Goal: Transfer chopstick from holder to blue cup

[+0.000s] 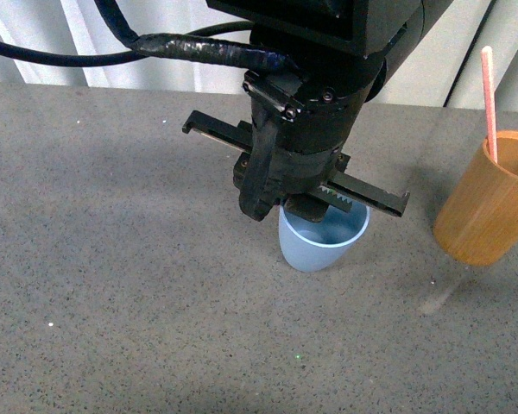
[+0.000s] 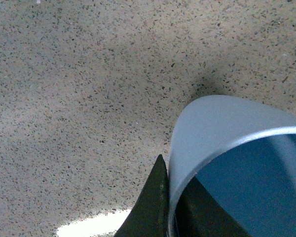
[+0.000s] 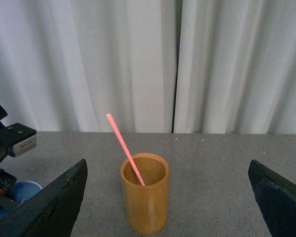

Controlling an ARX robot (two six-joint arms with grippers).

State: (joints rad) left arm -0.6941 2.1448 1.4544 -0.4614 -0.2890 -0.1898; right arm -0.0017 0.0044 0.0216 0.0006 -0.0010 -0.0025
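one pink chopstick (image 3: pixel 126 149) leans in the holder (image 3: pixel 144 212), ahead of and between the widely spread right jaws. left jaws appear to pinch the cup (image 1: pixel 315 250) rim on the counter (image 1: pixel 112 259). pick-up not begun: right jaws need to advance and close on the chopstick above the holder.

The left tool (image 1: pixel 285 205) hides part of the blue cup's (image 1: pixel 315 250) rim, and the holder (image 1: pixel 483 211) conceals the chopstick's (image 1: pixel 489 103) lower end.
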